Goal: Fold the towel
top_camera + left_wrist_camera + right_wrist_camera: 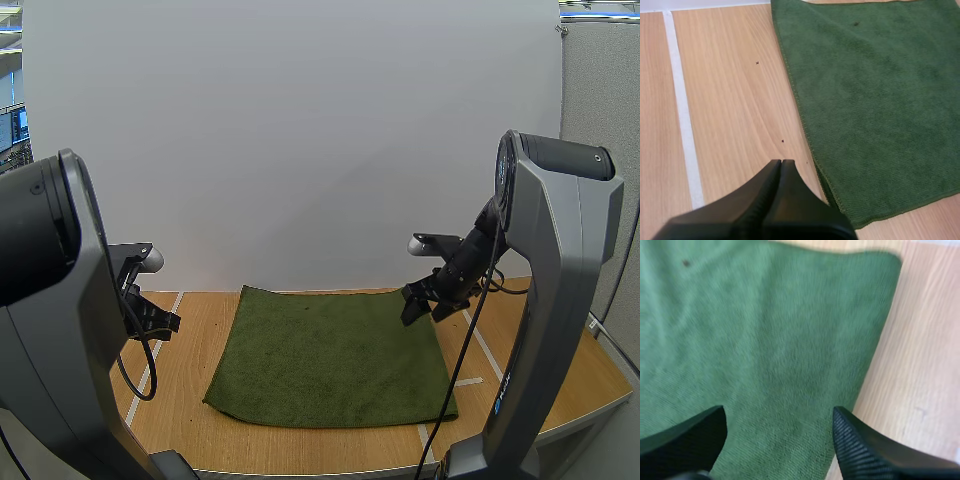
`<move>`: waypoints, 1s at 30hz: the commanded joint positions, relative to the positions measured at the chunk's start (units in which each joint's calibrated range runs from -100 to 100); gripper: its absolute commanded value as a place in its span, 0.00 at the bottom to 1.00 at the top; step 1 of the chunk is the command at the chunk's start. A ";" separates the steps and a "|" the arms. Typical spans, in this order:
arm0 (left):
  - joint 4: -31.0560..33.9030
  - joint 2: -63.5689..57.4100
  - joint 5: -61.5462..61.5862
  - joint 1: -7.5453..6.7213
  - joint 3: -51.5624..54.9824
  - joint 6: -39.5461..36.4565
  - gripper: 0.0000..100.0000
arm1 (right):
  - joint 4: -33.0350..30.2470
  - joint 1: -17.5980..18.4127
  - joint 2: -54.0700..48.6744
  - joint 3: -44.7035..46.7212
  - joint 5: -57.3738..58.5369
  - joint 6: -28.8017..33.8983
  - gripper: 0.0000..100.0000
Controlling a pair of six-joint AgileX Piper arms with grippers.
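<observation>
A dark green terry towel [330, 355] lies flat on the light wooden table [200, 432], in the lower centre of the high view. Its far edge sits close to the white back panel [290, 140].

The left gripper [163, 322] hangs at the left middle of that frame. In its wrist view the left gripper [781, 163] has its black fingers pressed together into one wedge, gripping nothing. It is over bare wood just beside the towel's [875, 100] left edge, with a white tape strip [681, 110] on its other side.

The right gripper [418, 305] hovers right of centre, above the towel's right part. Its fingers [860, 445] stand wide apart and empty over the green cloth [765, 340], near the right edge. A small dark speck [686, 263] marks the towel.
</observation>
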 commanded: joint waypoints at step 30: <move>6.70 13.71 -11.01 -14.84 -0.48 -6.08 0.00 | 12.99 5.64 2.42 0.09 -18.11 -4.49 0.00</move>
